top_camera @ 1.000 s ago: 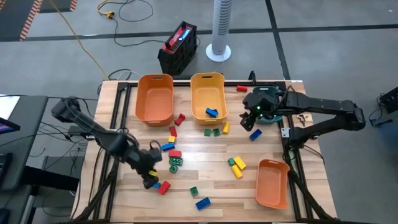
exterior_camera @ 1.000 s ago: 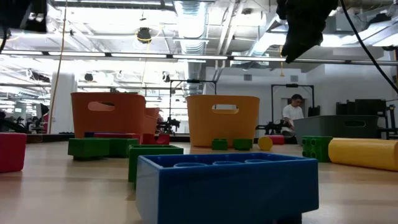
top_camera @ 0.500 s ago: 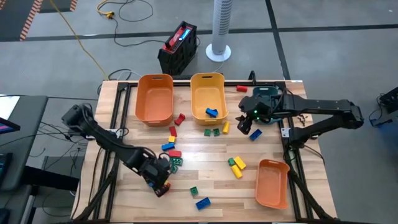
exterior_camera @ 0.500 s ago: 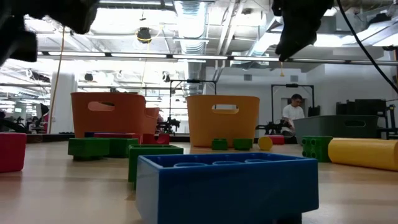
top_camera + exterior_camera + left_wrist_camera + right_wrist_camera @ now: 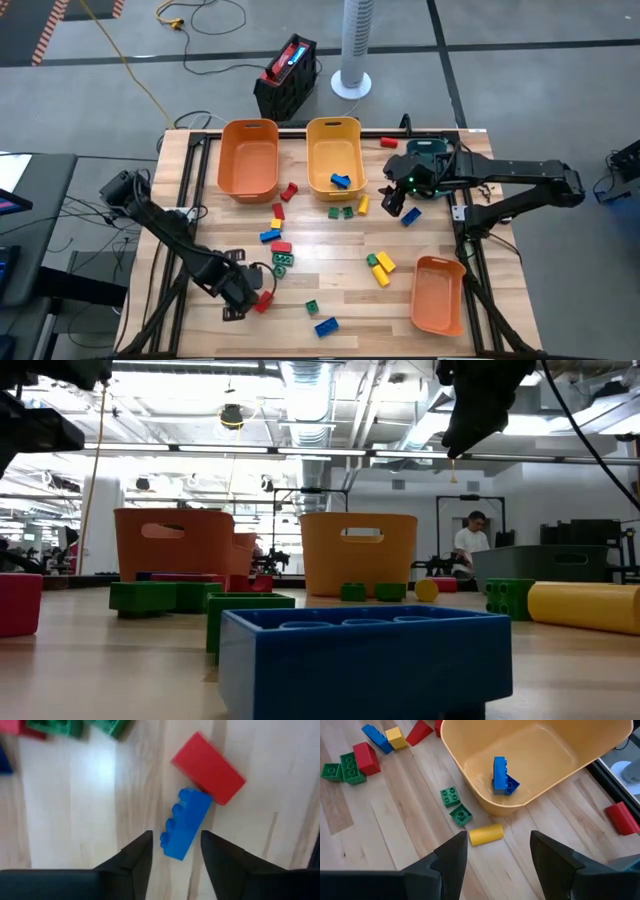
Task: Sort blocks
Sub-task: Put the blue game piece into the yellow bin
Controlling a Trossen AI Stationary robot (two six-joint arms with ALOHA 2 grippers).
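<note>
Small red, blue, green and yellow blocks lie scattered on the wooden table [image 5: 200, 200]. My left gripper [image 5: 176, 836] is open near the near left edge and points down. Its fingers stand on either side of a blue block [image 5: 186, 822] without touching it. That block lies flat on the table, one end against a red block [image 5: 208, 767], which the high view also shows [image 5: 264, 301]. My right gripper [image 5: 395, 200] hangs open above the table beside the yellow bin [image 5: 335, 140], nothing between its fingers. Two blue blocks lie in that bin.
An orange bin [image 5: 249, 158] stands at the far side left of the yellow one, and another orange bin [image 5: 438, 293] at the near right. Green blocks [image 5: 456, 805] and a yellow cylinder [image 5: 486, 834] lie below my right gripper. A person [image 5: 470, 545] stands in the room beyond.
My left gripper has gone down and toward the table's near edge, rolling about its own axis, and now stands over the blue block beside the red one.
</note>
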